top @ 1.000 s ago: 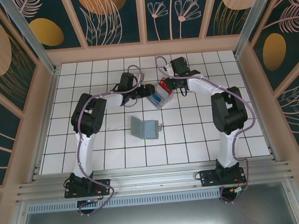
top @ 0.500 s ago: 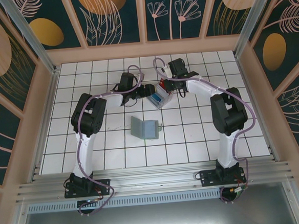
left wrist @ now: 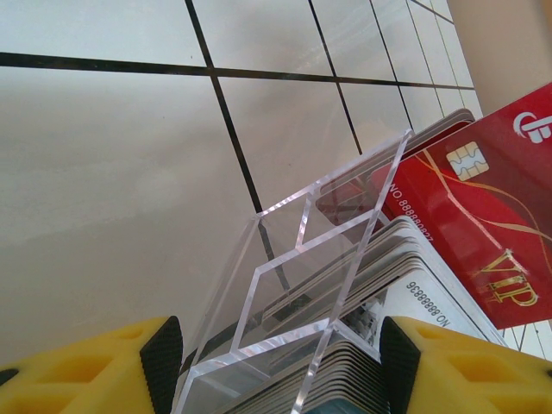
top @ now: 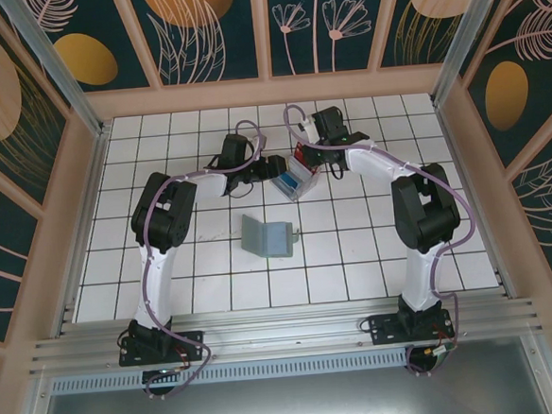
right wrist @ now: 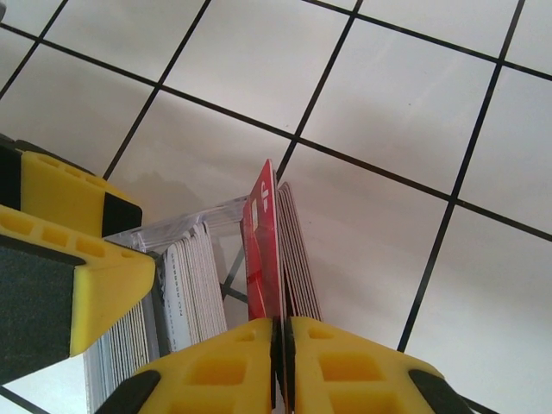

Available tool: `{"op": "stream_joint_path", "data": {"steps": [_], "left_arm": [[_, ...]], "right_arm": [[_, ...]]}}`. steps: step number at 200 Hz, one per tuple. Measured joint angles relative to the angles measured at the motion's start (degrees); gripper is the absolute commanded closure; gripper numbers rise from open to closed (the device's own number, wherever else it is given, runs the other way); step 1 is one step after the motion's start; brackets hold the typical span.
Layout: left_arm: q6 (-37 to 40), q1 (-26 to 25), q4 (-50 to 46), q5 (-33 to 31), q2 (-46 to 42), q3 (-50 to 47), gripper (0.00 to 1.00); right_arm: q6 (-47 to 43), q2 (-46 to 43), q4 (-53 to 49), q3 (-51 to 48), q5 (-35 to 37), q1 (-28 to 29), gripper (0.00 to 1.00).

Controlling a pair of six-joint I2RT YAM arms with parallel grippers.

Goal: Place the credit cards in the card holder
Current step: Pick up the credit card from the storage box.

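One red card (right wrist: 260, 246) pinched in R claw (right wrist: 279, 332)

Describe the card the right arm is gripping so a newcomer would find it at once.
On the white tiled table, find the clear tray of cards between the two arms. At its far end a red card stands on edge, pinched by the right gripper; it rises above the pale cards beside it and bears a gold chip and VIP lettering.

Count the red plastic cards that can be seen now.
More than 1: the red plastic VIP card rises from the clear plastic tray, pinched by the right gripper, and more red cards stand behind it. Others may hide among the pale stacked cards.
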Motion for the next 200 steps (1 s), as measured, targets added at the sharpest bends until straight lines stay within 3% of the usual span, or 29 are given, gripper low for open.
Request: {"op": "stream_joint_path", "data": {"steps": [61,134,169,200], "left_arm": [[0.0,0.0,0.0,0.0,0.0,0.0,0.36],[0.0,0.0,0.0,0.2,0.0,0.0,0.36],[0.0,0.0,0.0,0.2,0.0,0.0,0.36],[0.0,0.0,0.0,0.2,0.0,0.0,0.36]], "right_arm": [[-0.4,0.0,0.4,-0.1,2.8,0.2,0.81],[-4.7,0.0,4.0,-2.5,14.4,4.9,0.82],[-6.1,0.0,6.0,-3.9,16.5,5.6,0.92],[-4.8,-0.2,5.9,-3.9,12.3,4.8,1.0]]}}
